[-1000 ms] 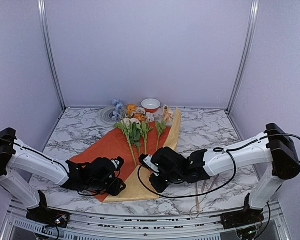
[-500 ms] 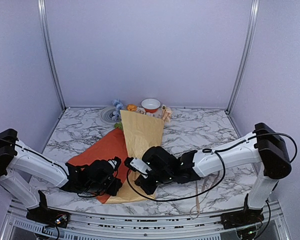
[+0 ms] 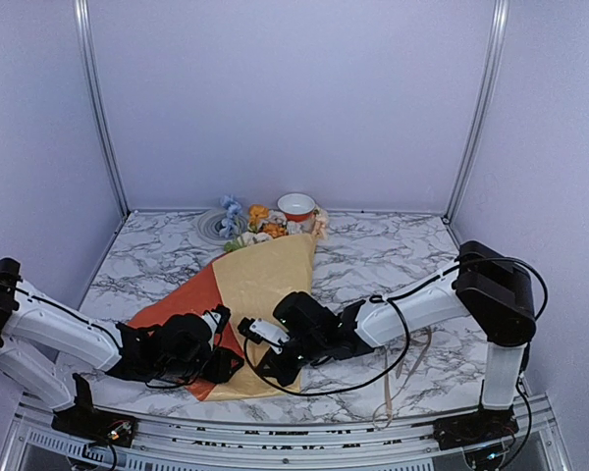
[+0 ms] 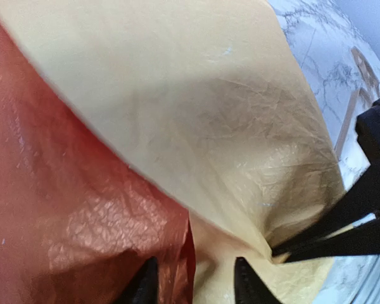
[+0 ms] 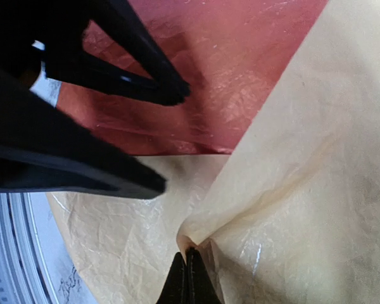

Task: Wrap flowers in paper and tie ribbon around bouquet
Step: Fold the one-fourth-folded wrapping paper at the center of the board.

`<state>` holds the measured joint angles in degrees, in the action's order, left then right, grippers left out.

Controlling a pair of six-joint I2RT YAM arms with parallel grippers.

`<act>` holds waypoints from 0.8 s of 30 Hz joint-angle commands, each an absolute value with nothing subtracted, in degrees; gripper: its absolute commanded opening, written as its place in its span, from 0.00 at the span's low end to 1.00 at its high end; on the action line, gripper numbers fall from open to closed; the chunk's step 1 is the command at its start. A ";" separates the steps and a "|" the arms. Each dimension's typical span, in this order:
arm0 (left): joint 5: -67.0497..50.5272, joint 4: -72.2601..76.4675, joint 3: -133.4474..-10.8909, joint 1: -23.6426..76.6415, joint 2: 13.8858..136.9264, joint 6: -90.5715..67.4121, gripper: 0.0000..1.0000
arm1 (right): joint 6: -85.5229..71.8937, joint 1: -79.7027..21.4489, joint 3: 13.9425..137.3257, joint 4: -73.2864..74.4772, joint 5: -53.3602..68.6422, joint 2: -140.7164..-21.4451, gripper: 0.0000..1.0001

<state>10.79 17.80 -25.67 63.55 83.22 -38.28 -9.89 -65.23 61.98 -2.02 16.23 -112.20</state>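
The paper [image 3: 265, 280] lies folded, its tan-yellow flap over the flowers' stalks and its orange face [image 3: 182, 299] bare at the left. Only the flower heads [image 3: 260, 226] show, at the far end. My right gripper [image 3: 263, 365] [image 5: 189, 269] is shut on a pinched fold of the tan paper [image 5: 291, 164] near its front corner. Just left of it, my left gripper [image 3: 226, 361] [image 4: 193, 288] stands open, its fingers [image 4: 145, 285] astride the orange sheet's edge [image 4: 189, 253]. The beige ribbon [image 3: 391, 378] lies loose on the table to the right.
A white bowl with an orange rim [image 3: 296, 204] and a grey round object [image 3: 214, 224] stand at the back beside the flower heads. The marble table [image 3: 393, 255] is walled on three sides. Black cables loop from the right arm [image 3: 422, 309].
The right gripper has drawn the tan flap leftward across the flowers, hiding their stalks. The left gripper has stayed near the front corner of the paper.
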 commanded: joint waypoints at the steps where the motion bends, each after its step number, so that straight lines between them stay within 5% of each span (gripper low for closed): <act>1: 10.85 8.88 -26.08 63.31 74.30 -33.84 0.53 | -10.74 -64.42 63.12 -3.44 18.15 -114.69 0.00; 5: 11.35 5.55 -24.17 62.08 65.54 -33.61 0.67 | -10.89 -64.42 62.88 -3.81 18.64 -114.98 0.00; 9: 11.63 19.68 -17.23 59.56 60.41 -39.48 0.79 | -11.20 -64.40 62.69 -4.45 18.55 -114.97 0.00; 19: 3.63 26.10 -22.56 53.20 78.15 -47.40 0.61 | -11.42 -64.60 62.24 -4.53 17.72 -114.37 0.00; 24: -0.97 31.46 -26.77 52.91 85.02 -45.59 0.60 | -11.47 -64.92 61.87 -4.91 17.83 -114.02 0.00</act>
<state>3.79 25.17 -22.26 53.21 81.10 -45.93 -10.92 -64.42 62.11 -4.14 18.06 -113.69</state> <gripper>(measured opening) 0.597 0.006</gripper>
